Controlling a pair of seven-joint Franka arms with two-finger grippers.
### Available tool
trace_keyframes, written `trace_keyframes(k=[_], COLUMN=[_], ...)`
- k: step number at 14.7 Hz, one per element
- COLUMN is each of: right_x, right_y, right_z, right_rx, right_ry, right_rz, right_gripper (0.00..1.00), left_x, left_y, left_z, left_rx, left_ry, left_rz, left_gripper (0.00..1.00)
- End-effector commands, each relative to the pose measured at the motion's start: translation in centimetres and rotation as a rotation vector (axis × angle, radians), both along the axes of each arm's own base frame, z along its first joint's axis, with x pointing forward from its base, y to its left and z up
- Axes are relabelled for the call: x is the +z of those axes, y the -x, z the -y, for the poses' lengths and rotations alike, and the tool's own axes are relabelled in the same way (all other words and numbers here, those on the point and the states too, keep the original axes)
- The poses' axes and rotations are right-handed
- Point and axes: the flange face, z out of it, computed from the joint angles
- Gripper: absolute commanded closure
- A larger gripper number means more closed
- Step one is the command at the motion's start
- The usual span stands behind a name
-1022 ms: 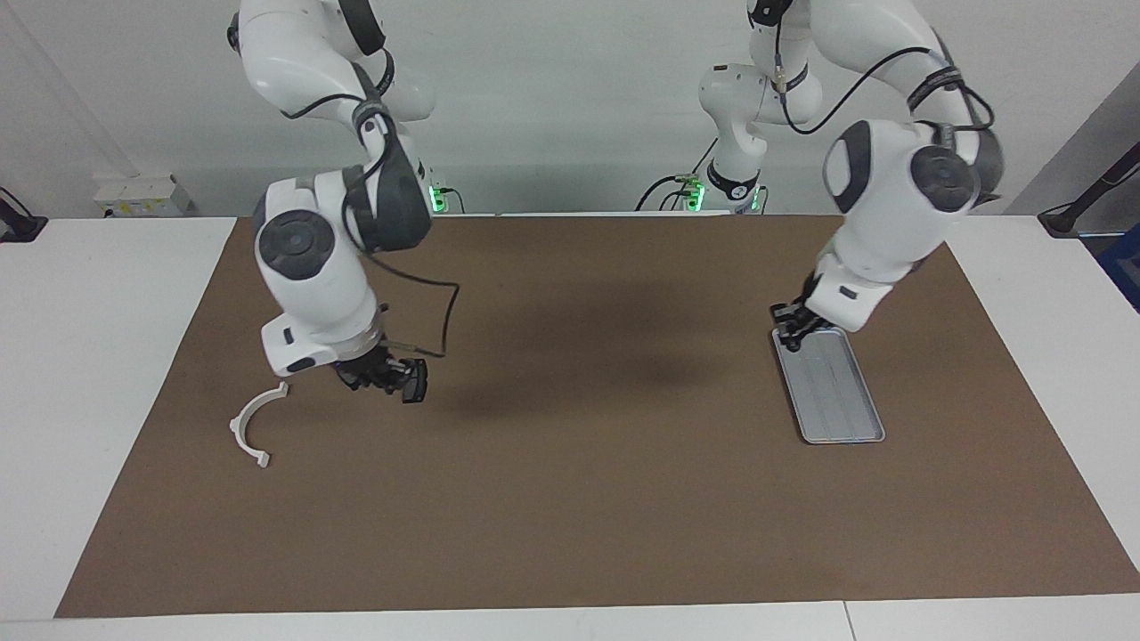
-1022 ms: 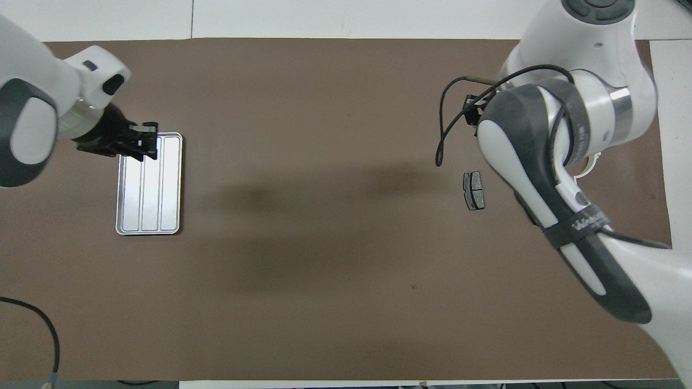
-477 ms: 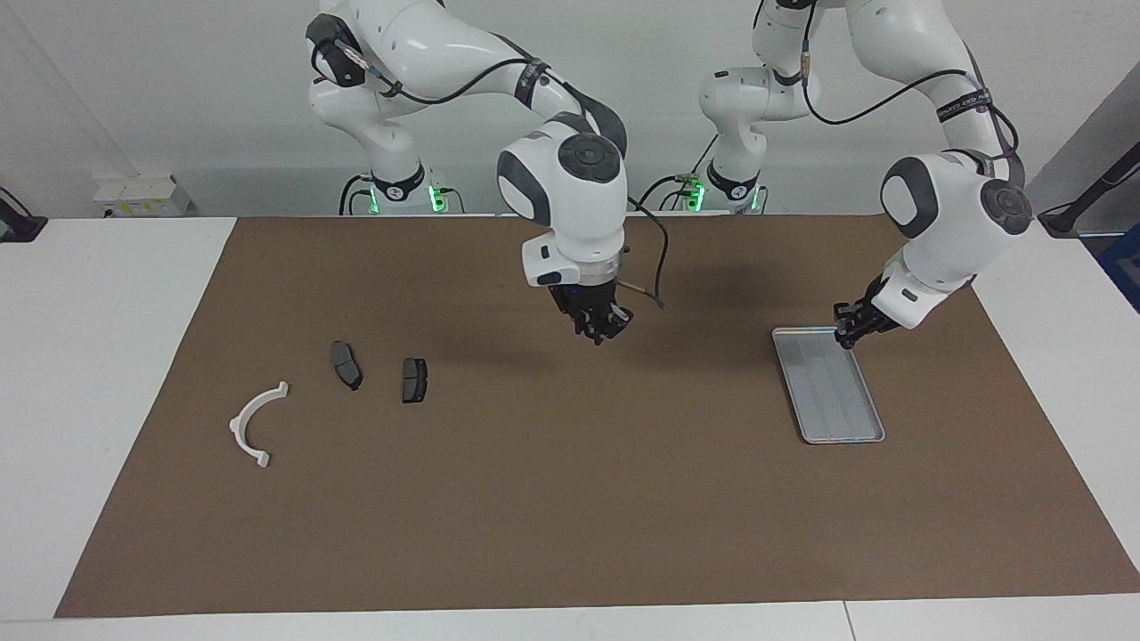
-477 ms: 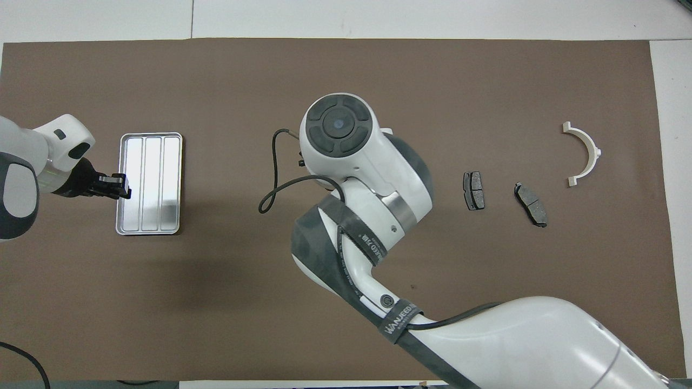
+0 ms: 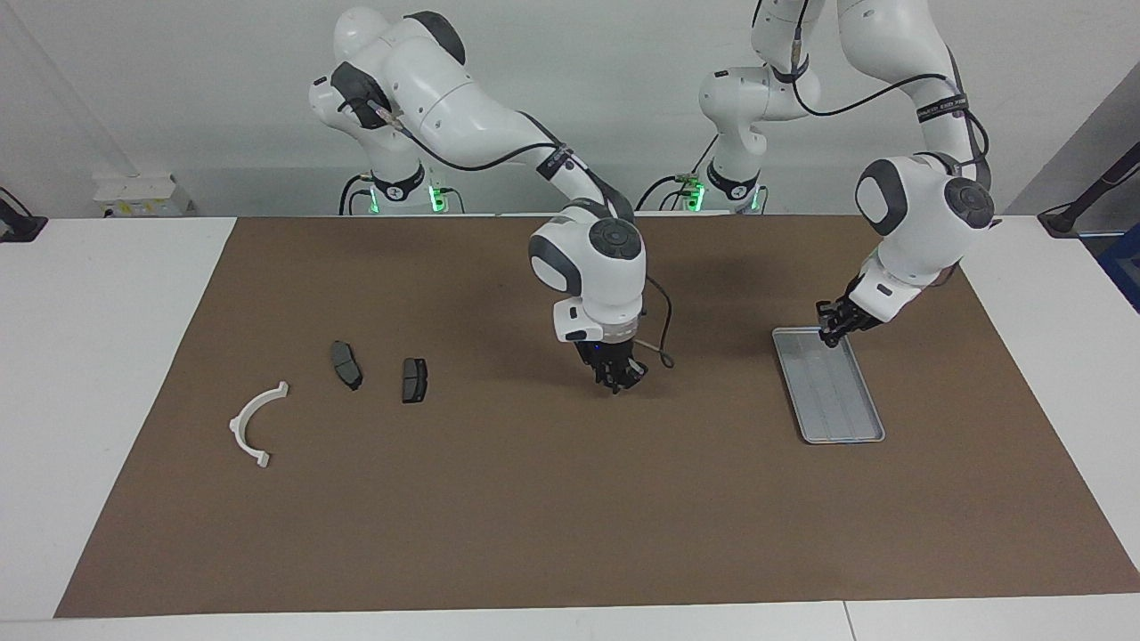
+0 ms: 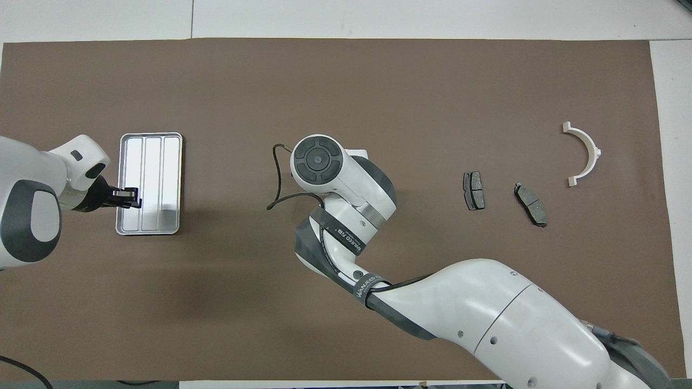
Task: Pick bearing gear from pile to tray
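Bearing gear not seen in tray (image 6: 152, 162), which looks empty at overhead 9 o'clock. Pile pads (image 6: 473, 190) and bracket (image 6: 585, 151) lie at 3 o'clock. Right tool (image 5: 617, 376) hangs over mid worktop (image 5: 534, 499); grip and load cannot tell. Left tool (image 5: 833, 326) shut at tray rim. Delivery not done.

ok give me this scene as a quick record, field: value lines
tray: silver tray, ribbed base bare, toward the left arm's end
left gripper: left gripper shut, at the tray's end nearer the robots
right gripper: right gripper over the mat's middle; any load too small to tell
pile: two dark pads and white half-ring bracket, toward the right arm's end
surface: brown mat
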Motion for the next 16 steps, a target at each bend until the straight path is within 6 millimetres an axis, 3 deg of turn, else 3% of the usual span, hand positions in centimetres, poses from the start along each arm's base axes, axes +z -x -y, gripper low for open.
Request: trace_keyframes(k=[1, 5, 6, 7, 8, 10, 12, 16], right_x=[-0.5, -0.8, -0.6, 0.1, 1.4, 3.6, 8.1, 15.4], right_y=[0.7, 0.7, 0.6, 0.3, -0.4, -2.5, -4.6, -7.0], right_z=[0.8, 1.1, 1.3, 1.5, 1.8, 4.3, 8.7, 19.1], right_rx=[0.010, 0.008, 0.001, -0.005, -0.015, -0.054, -0.057, 0.170], right_ry=[0.022, 0.023, 0.027, 0.033, 0.037, 0.039, 0.028, -0.011], right_rz=[0.024, 0.024, 0.023, 0.023, 0.030, 0.042, 0.063, 0.010], right_gripper=[1.00, 0.97, 0.32, 0.00, 0.00, 0.00, 0.00, 0.00], left_x=[-1.1, -3.4, -4.3, -4.7, -5.0, -6.0, -6.9, -7.1], left_y=[1.0, 1.1, 1.1, 1.1, 1.2, 1.2, 1.2, 1.3], left_z=[0.0, 0.2, 0.2, 0.2, 0.2, 0.2, 0.5, 1.0], left_rx=[0.004, 0.005, 0.007, 0.007, 0.006, 0.010, 0.012, 0.007], left_ry=[-0.010, -0.018, -0.019, -0.022, -0.023, -0.026, -0.028, -0.030], left_rz=[0.037, 0.050, 0.049, 0.054, 0.054, 0.047, 0.045, 0.046], left_gripper=[1.00, 1.00, 1.00, 1.00, 1.00, 1.00, 1.00, 1.00])
